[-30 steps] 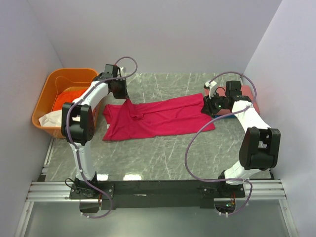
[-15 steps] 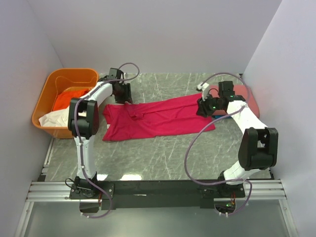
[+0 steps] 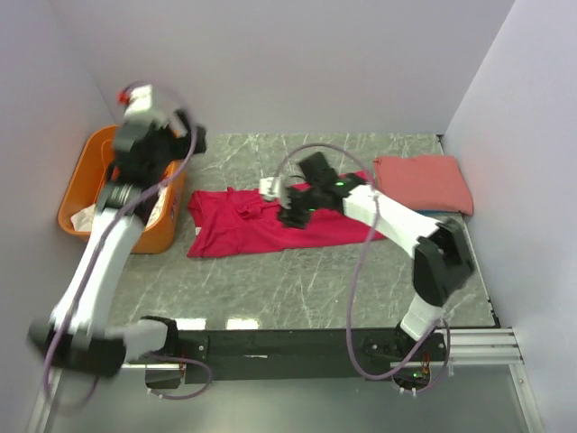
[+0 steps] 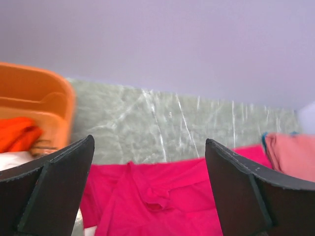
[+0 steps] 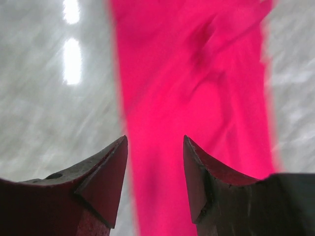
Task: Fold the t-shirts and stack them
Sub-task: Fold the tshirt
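A large crimson-pink t-shirt (image 3: 261,225) lies spread lengthwise on the marble table, its collar area bunched (image 4: 157,199). My left gripper (image 3: 167,126) is lifted high over the tub's right side, well clear of the cloth. In the left wrist view my left gripper (image 4: 147,142) is wide open and empty. My right gripper (image 3: 290,209) hovers over the middle of the crimson shirt (image 5: 197,98). Seen from the right wrist, the right gripper (image 5: 155,140) is open with nothing between its fingers. A folded salmon-pink t-shirt (image 3: 422,183) rests at the back right.
An orange plastic tub (image 3: 86,153) stands at the left edge of the table, holding orange cloth (image 4: 17,135) and white cloth (image 3: 79,219). Walls close in the table at the back and on both sides. The left arm's cable loops above the tub.
The left gripper let go of the crimson shirt's back-left edge, opened wide and rose up towards the tub. The right arm swung left from the shirt's right end to its middle.
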